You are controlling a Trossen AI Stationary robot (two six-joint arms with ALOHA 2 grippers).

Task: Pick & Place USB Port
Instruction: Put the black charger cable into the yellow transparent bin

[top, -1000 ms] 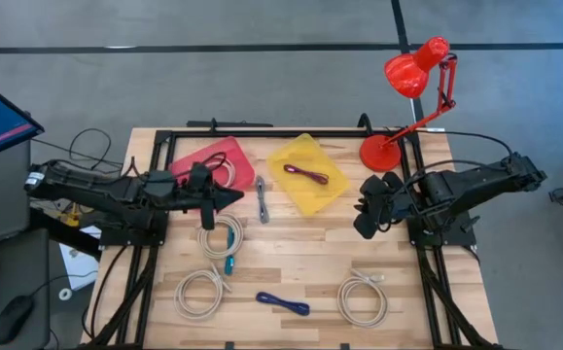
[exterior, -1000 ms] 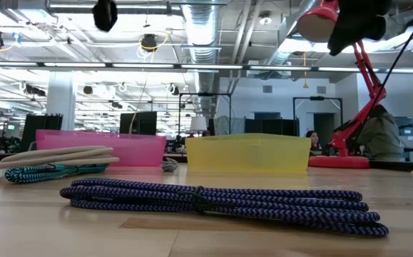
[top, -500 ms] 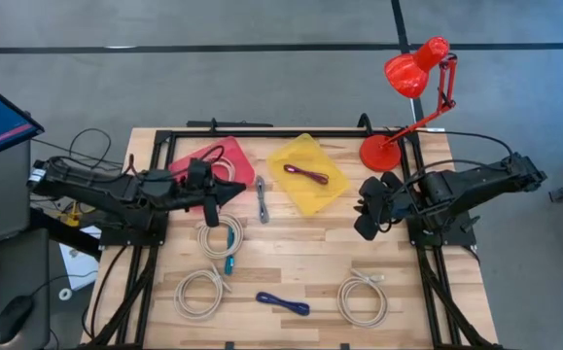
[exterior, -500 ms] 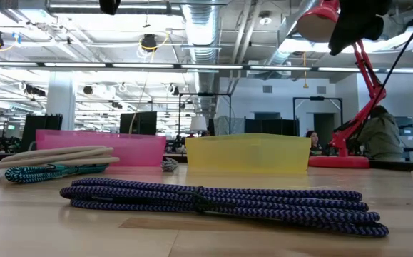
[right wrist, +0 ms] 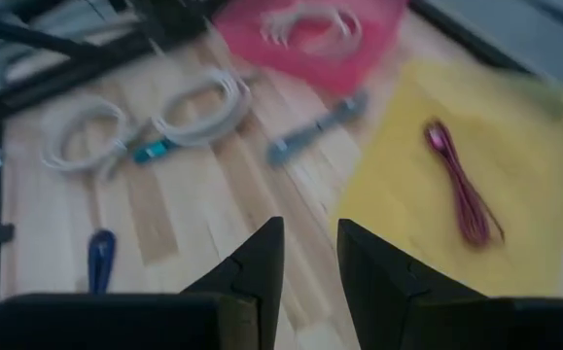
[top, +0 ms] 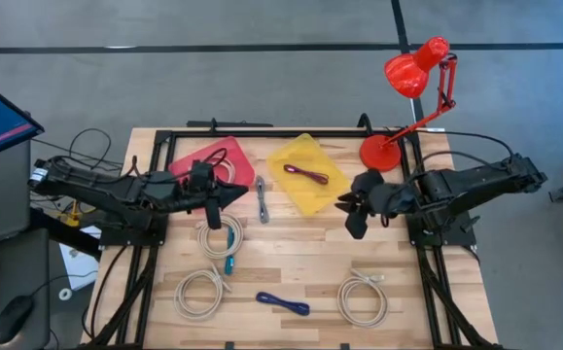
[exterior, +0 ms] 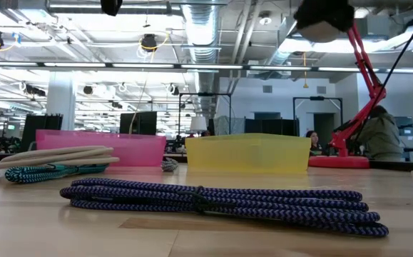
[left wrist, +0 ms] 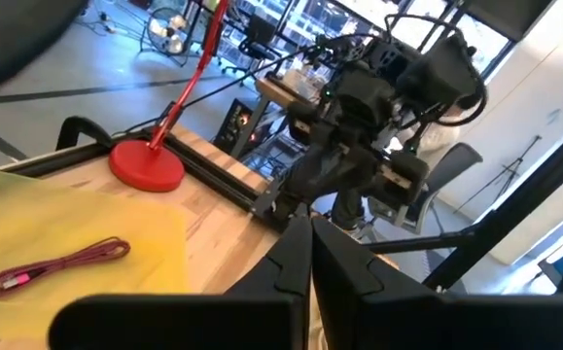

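Note:
Several coiled USB cables lie on the wooden table. A maroon cable (top: 305,174) lies in the yellow tray (top: 291,156), and a white one (top: 225,171) in the pink tray (top: 195,156). A grey cable (top: 261,199), a white and teal coil (top: 221,239), two white coils (top: 199,293) (top: 363,297) and a blue cable (top: 283,303) rest on the tabletop. My left gripper (top: 237,197) hovers shut and level between the pink tray and the grey cable. My right gripper (top: 347,214) hangs open above the table just right of the yellow tray, slanting down, with nothing between its fingers (right wrist: 262,258).
A red desk lamp (top: 412,92) stands on its base (top: 379,153) at the table's far right corner. A black frame rail (top: 262,131) borders the work area. In the low view the blue cable (exterior: 220,200) lies nearest, the trays behind it.
My right gripper has swung toward the table's left, nearer the yellow tray, and tipped up from pointing steeply down to a shallower slant; its fingers stay apart. My left gripper has risen a little.

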